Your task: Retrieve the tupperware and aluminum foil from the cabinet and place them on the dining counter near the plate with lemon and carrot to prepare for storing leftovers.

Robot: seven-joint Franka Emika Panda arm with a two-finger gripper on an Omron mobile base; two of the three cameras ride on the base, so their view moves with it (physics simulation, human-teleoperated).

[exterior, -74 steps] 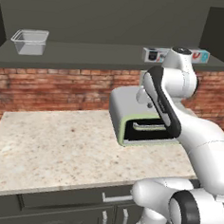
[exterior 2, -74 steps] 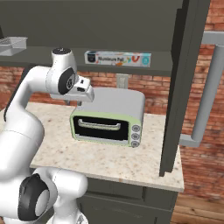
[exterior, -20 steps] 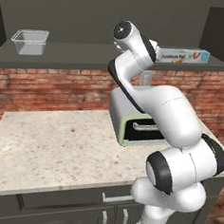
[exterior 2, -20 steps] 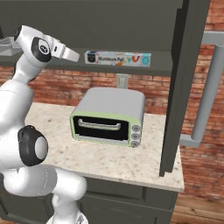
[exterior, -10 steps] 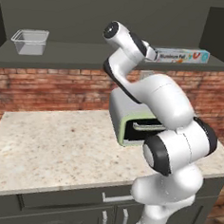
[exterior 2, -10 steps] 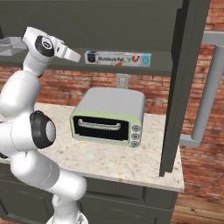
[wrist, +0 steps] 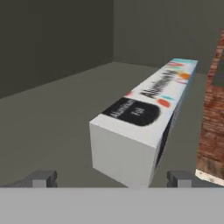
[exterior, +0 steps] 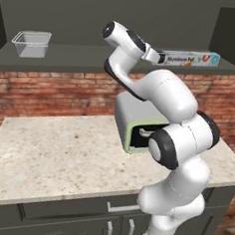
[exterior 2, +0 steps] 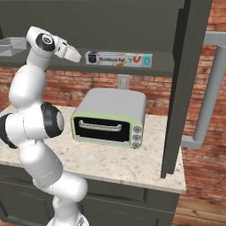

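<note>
The aluminum foil [exterior: 189, 58] is a long white box with a colourful label, lying on the cabinet shelf [exterior: 84, 62]. In the right base view the foil box [exterior 2: 118, 58] lies above the toaster oven. My gripper [exterior: 157, 56] is at shelf height by the box's left end, also seen from the right [exterior 2: 76, 57]. In the hand view the foil box [wrist: 144, 118] runs away from me at a slant, toward the upper right, and my open gripper [wrist: 111, 178] has one fingertip on each side of its near end, without touching. The clear tupperware [exterior: 31, 44] sits on the same shelf far to the left, all of it showing in the left base view.
A green and grey toaster oven [exterior: 134, 126] stands on the speckled stone counter [exterior: 51, 154] under the shelf, against a brick wall. A dark cabinet side panel [exterior 2: 181, 88] rises at the right of the counter, with a grey pipe [exterior 2: 207, 97] beyond it.
The arm has risen from in front of the toaster oven to shelf height. Over the last second its upper joints have turned while the hand stayed by the box's end. The jaws stay open.
</note>
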